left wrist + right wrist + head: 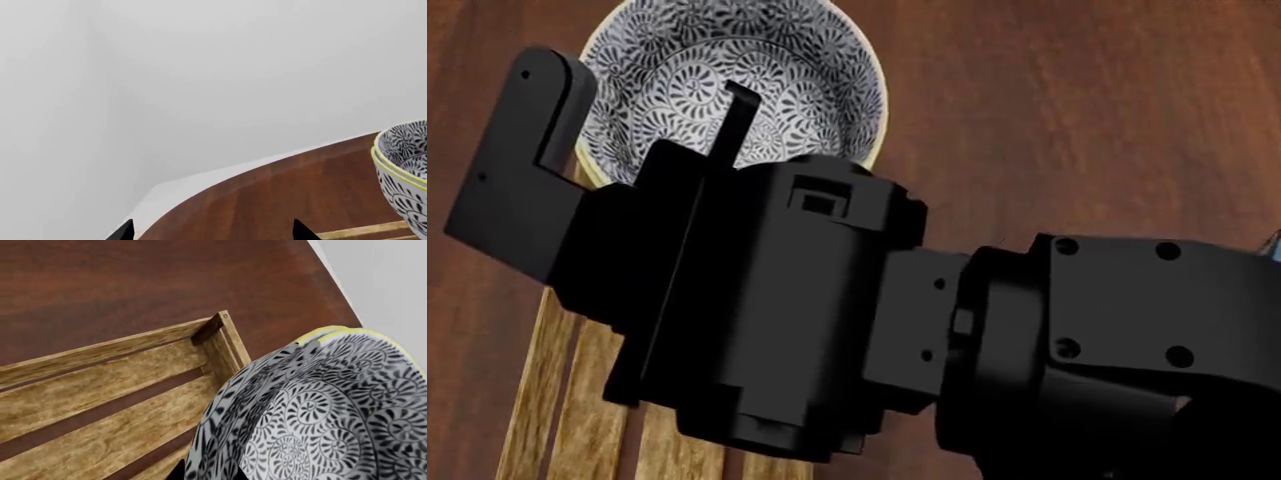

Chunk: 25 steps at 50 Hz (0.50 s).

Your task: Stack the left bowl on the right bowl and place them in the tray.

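Filling most of the head view, the black right arm reaches over the tray (574,400), and the right gripper (681,135) pinches the rim of the stacked bowls (741,70), one finger (737,120) inside. Both patterned bowls sit nested, yellow rims together, hanging over the tray's corner post (208,329) and light slats. From the left wrist, the left gripper (212,232) shows two black tips spread apart above the wooden counter (287,190), well clear of the bowls.
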Available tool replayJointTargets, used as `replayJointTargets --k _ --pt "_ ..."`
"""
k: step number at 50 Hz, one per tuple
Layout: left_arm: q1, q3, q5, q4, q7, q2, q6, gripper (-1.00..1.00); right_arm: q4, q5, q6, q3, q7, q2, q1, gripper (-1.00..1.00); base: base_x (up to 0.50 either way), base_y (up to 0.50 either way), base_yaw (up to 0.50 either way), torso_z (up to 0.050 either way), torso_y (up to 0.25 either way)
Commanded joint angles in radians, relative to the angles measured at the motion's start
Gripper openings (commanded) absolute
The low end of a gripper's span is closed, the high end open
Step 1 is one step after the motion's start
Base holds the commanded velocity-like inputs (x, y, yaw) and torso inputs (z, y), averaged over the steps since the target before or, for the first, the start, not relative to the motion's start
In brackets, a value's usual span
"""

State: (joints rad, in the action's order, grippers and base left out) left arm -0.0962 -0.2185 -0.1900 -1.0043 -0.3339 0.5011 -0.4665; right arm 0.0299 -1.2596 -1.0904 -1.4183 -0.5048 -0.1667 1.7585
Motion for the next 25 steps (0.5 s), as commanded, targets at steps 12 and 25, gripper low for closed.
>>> replayJointTargets --k 12,25 --pt "-0.013 -0.015 -0.015 0.000 -0.009 0.008 0.013 1.00 -0.056 0.089 0.038 -0.031 0.058 0.069 -0.032 -1.00 0.00 0.00 0.00 0.001 0.001" --pt "-0.006 0.002 -0.011 0.007 -0.014 0.014 0.015 1.00 -0.078 0.106 0.056 -0.058 0.069 0.097 -0.066 -1.00 0.00 0.00 0.00 0.000 0.002"
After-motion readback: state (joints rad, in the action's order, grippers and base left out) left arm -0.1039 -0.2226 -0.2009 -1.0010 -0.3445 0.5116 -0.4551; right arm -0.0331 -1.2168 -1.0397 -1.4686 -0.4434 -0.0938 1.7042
